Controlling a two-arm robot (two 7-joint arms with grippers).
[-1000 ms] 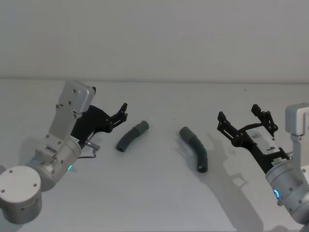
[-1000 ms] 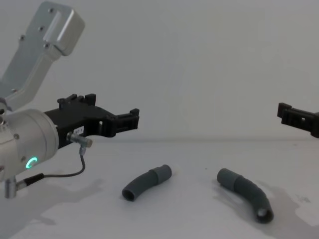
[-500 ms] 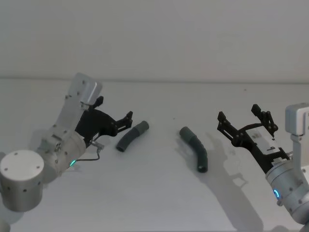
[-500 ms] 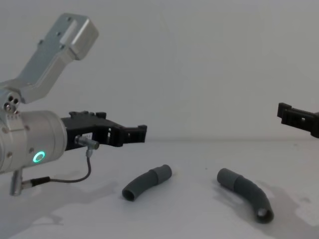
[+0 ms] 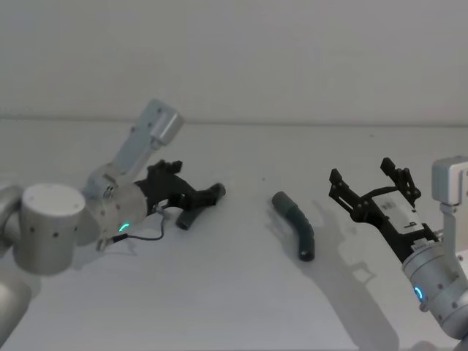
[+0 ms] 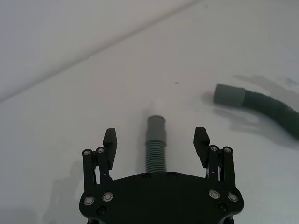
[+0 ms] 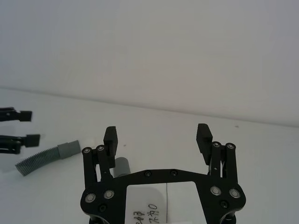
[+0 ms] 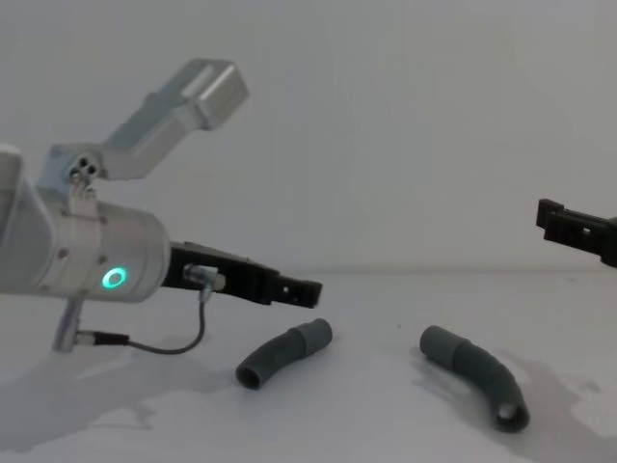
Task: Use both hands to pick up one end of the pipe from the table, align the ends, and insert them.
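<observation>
The pipe lies in two pieces on the white table. The left piece has its lighter cuff end pointing right and away. My left gripper hovers open just above this piece. In the left wrist view the ribbed hose runs between the spread fingers of the left gripper. The right piece curves toward me, its cuff at the far end. My right gripper is open, held above the table to the right of that piece.
A thin cable loops below the left wrist. A pale wall rises behind the table's far edge. Bare tabletop separates the two hose pieces.
My left arm has swung right and forward and lowered, bringing its open gripper over the left hose piece. The right arm and both hose pieces have not moved.
</observation>
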